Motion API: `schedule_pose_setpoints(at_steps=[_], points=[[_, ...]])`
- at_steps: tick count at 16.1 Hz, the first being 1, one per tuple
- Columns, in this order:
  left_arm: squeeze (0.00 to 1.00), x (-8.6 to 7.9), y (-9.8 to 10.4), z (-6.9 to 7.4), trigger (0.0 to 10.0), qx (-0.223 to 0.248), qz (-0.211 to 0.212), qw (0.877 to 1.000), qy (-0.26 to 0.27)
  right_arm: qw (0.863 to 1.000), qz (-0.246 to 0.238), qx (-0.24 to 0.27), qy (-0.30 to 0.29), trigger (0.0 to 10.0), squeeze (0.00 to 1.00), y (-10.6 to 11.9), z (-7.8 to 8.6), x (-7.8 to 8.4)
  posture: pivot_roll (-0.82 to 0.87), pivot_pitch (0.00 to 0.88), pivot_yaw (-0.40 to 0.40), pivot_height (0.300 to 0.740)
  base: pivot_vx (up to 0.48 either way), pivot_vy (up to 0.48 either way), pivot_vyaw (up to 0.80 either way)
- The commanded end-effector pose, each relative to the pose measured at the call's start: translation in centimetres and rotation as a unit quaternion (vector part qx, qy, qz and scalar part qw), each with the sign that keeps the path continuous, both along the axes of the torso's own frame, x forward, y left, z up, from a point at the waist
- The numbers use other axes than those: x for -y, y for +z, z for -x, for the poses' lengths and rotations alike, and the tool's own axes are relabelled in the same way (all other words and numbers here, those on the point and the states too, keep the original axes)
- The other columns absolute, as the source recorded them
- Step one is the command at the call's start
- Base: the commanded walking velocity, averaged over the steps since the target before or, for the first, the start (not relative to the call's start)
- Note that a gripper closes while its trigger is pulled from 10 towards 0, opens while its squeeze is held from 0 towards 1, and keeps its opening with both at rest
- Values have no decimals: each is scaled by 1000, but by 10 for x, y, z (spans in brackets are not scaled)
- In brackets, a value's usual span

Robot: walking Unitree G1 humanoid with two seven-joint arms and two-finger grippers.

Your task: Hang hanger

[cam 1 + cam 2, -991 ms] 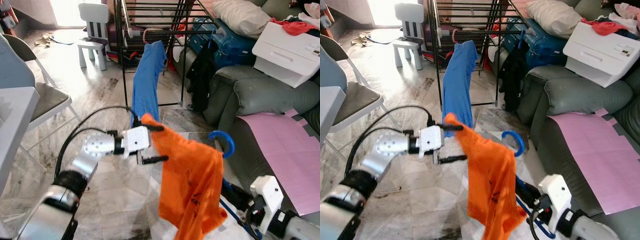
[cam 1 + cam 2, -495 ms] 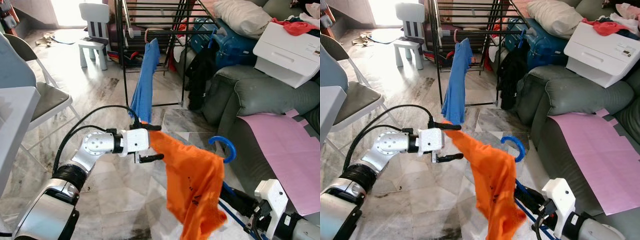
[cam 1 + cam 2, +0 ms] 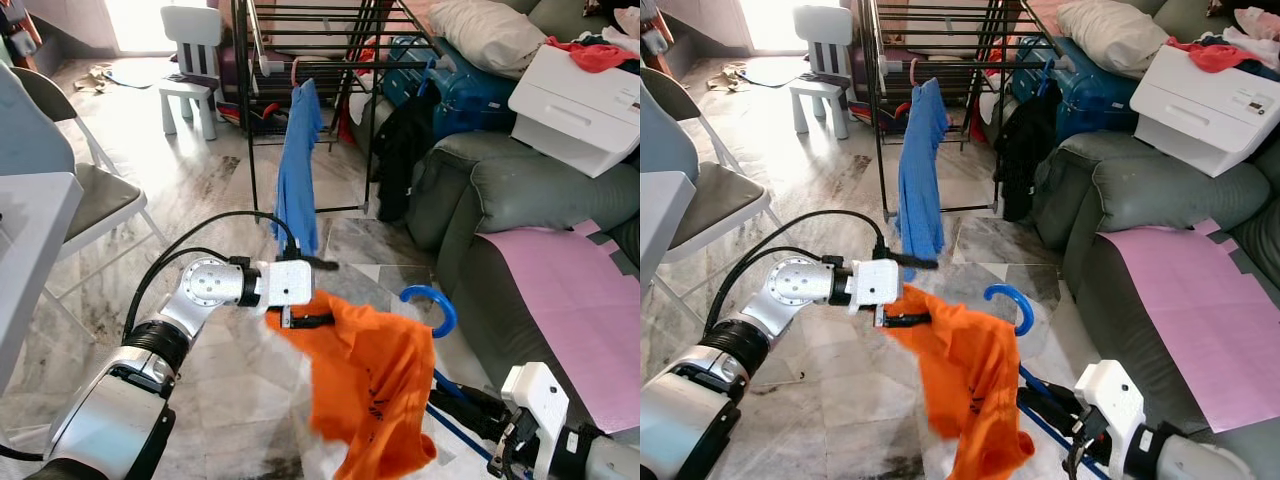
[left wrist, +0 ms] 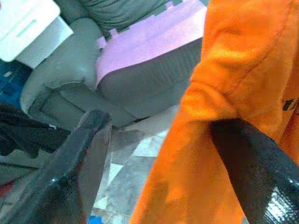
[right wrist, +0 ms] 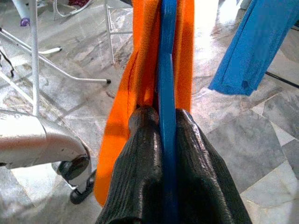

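Right gripper (image 5: 163, 128): jaws clenched on blue hanger (image 3: 428, 302) bearing orange shirt (image 3: 370, 380); left gripper (image 3: 318, 293): jaws released, straddling shirt edge.

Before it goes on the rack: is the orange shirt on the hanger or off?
On: the blue hanger runs up inside the orange shirt.

Grey-veined marble floor (image 3: 210, 190) runs back to a bright doorway, where daylight washes out the tiles. A small white child's chair (image 3: 190, 50) stands there, near a black drying rack (image 3: 300, 40) with a blue garment (image 3: 298, 170) hanging. A grey sofa (image 3: 500, 190) carries a pink sheet (image 3: 570, 300), a pillow (image 3: 490, 30) and what seems a white printer (image 3: 580, 100). A folding chair (image 3: 60, 170) stands on the left
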State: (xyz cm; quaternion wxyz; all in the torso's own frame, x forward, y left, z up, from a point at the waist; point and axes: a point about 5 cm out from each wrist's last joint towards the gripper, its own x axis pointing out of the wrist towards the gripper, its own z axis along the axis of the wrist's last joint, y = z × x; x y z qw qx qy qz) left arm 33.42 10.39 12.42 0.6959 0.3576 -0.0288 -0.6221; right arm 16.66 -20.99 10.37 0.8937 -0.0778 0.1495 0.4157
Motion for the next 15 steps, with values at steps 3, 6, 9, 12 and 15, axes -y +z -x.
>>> schedule_pose_setpoints(at_steps=[3, 6, 9, 12, 15], points=[[0, 1, 0, -1, 0, -24, -27, 999, -21, 999, 17, 29, 24, 10000, 0, 8, -5, -2, -22, 0, -55, 740, 0, 0, 0], [0, 3, -1, -1, 0, -34, -29, 999, -24, 999, 29, 30, 32, 10000, 0, 6, -7, -2, -24, 0, -55, 740, 0, 0, 0], [0, 7, 2, -1, 0, -44, -20, 998, -32, 998, 38, 32, 40, 10000, 0, 3, -7, -4, -25, 0, -52, 740, 0, 0, 0], [0, 6, 1, -1, 0, -50, -22, 998, -34, 997, 44, 37, 42, 10000, 0, 2, -9, -5, -26, 0, -49, 740, 0, 0, 0], [0, 6, 0, 0, 0, -56, -25, 997, -37, 997, 49, 40, 42, 10000, 0, 1, -10, -5, -27, 0, -50, 740, 0, 0, 0]])
